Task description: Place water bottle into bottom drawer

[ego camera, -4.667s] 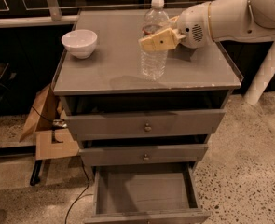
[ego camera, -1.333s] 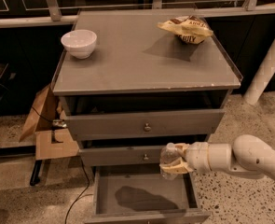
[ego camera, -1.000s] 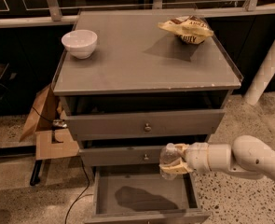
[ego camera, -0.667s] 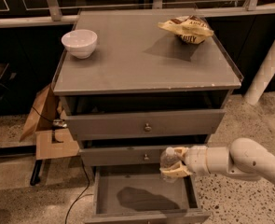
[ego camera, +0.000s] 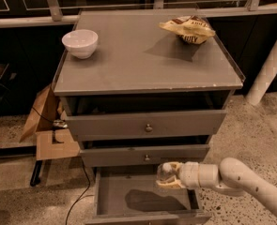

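Observation:
The bottom drawer is pulled open below the two knobbed drawers, its grey inside showing a dark shadow. My gripper reaches in from the right on a white arm and lowers over the drawer's right half. It is shut on the water bottle, of which only a clear rounded end with its white cap shows between the tan fingers; the label is hidden.
A white bowl stands at the cabinet top's back left. A crumpled chip bag lies at its back right. Cardboard pieces and a black cable lie on the floor left of the cabinet. A white pillar stands at right.
Earlier the gripper held the bottle upright on the cabinet top. It has since come down in front of the open bottom drawer; it is still moving down.

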Tool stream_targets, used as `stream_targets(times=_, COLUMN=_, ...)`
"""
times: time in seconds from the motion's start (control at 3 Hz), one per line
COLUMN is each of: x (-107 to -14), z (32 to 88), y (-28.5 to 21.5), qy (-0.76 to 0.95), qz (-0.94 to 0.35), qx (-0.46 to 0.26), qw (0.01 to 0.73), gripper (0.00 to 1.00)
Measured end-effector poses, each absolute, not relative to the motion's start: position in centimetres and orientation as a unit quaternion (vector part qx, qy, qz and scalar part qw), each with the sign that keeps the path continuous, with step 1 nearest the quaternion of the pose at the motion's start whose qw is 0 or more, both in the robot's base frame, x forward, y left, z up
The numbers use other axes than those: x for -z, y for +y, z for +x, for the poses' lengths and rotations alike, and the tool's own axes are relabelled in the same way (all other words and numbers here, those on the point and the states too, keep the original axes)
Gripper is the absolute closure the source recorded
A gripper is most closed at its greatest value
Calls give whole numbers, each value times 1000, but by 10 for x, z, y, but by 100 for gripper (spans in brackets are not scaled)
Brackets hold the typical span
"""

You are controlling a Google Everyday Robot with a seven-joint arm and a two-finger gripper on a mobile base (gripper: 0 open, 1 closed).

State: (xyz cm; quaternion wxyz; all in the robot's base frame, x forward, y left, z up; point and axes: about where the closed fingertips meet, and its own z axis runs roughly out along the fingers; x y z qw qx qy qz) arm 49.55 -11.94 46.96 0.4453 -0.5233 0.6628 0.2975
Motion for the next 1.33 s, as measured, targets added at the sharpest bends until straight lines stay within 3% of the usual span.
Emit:
stream_targets(times=0.33, x=-396, z=489, y=-100, qy=653, qz=-502, qx=-342, qw=453, gripper=100)
stream_targets(times=1.33, x=-345, z=493, y=-107, qy=648, qz=-506, qx=-335, qw=461, gripper=100)
